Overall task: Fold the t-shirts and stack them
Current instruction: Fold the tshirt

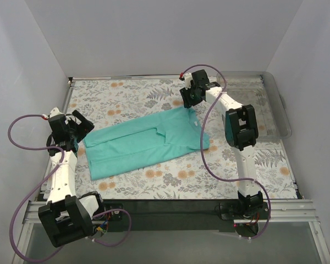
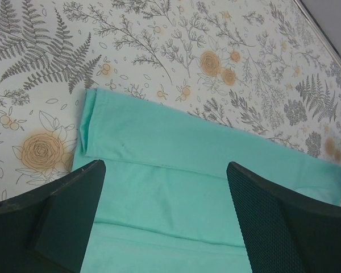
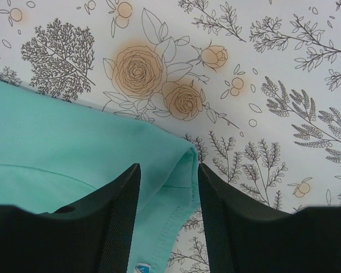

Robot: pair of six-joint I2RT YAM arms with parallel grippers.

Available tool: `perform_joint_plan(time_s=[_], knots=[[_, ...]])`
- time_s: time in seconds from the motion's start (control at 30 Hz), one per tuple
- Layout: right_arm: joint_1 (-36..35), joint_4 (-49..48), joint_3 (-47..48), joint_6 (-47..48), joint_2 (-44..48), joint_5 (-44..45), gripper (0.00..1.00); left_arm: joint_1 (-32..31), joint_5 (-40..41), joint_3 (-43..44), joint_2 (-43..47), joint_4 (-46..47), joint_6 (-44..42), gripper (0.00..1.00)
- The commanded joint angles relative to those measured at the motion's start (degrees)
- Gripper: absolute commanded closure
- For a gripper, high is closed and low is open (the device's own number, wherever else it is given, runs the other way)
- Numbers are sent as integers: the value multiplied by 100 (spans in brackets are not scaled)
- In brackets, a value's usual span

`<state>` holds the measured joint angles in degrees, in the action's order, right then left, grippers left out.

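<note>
The tabletop (image 1: 154, 184), covered in a white cloth printed with grey ferns and orange flowers, carries a plain teal-green soft cloth short-sleeved shirt (image 1: 143, 144) lying partly folded near its middle, slanting from near left to far right. A shallow clear plastic tray (image 1: 275, 110) sits at its far right edge, apart from the shirt

Bare floral counter (image 1: 154, 184) lies open in front of and behind the teal t-shirt (image 1: 137, 146), so I can pass there. A clear plastic bin (image 1: 272, 115) blocks the far right corner, and white walls (image 1: 27, 55) hem both sides.
</note>
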<state>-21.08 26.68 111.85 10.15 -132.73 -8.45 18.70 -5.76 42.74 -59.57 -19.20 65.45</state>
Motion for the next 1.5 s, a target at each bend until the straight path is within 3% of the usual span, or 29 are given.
perform_joint_plan(time_s=[0.0, 0.4, 0.67, 0.83, 1.07, 1.2, 1.27, 1.3, 1.47], knots=[[8, -145, 284, -171, -130, 142, 56, 29, -224, 15, 51, 92, -67, 19], [130, -119, 267, -189, -412, 63, 58, 29, -285, -3, 130, 136, -85, 19], [218, -110, 372, 21, -482, -438, 99, 29, -364, 120, 183, 127, -15, 19], [210, -233, 749, 303, -596, -658, 99, 29, -373, 138, 130, 127, -6, 20], [157, -461, 2128, 610, -1273, -571, 99, 37, -513, 112, -28, 311, -58, 20], [-1, -1163, 2113, 734, -1440, -150, 99, 29, -952, -2, -107, 741, -155, 20], [-71, -1524, 2139, 751, -1475, 61, 85, 29, -1190, -20, -274, 953, -199, 20], [-98, -1603, 2200, 760, -1484, 245, 65, 29, -1269, 15, -353, 1049, -234, 20], [-98, -1867, 1964, 1128, -723, 309, 35, 37, -1367, 269, -906, 1191, -366, 20]])
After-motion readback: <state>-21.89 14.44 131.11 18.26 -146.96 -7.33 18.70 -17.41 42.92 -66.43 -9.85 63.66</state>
